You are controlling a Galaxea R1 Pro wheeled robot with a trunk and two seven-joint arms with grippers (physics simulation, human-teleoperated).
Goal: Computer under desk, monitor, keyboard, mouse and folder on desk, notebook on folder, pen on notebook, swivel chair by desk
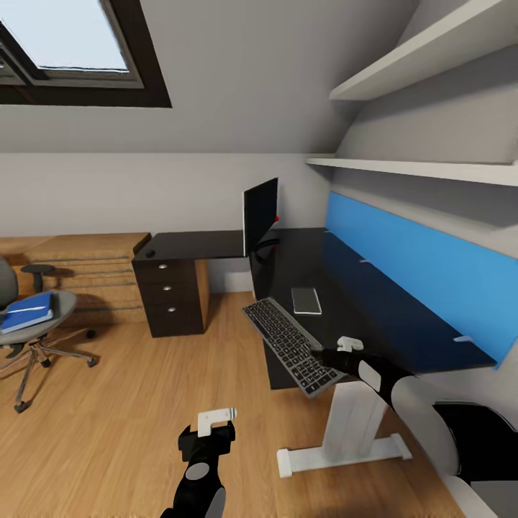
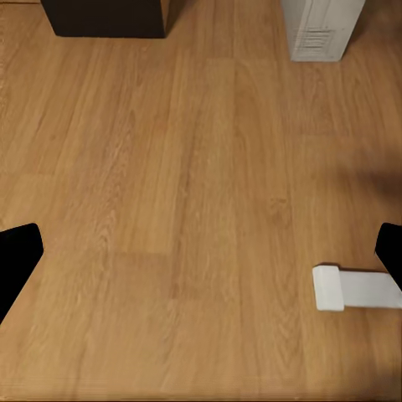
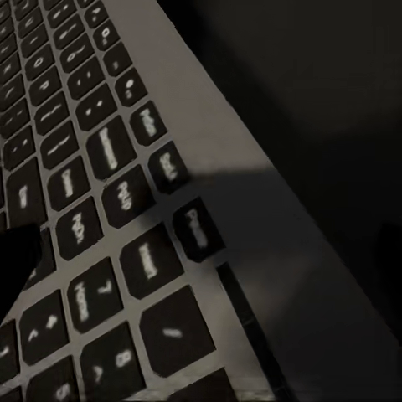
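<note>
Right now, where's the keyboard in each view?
Head view: keyboard at centre, overhanging the desk front edge, right tool at its near corner.
Left wrist view: not in it.
Right wrist view: keys up close, left side.
Shared landmark: the black desk top.

The keyboard is seen tilted over the front edge of the desk, with the right gripper open over its near end. The monitor is stood edge-on at the desk's corner. The folder is laid on the swivel chair. The left gripper is held above the wooden floor.
</note>
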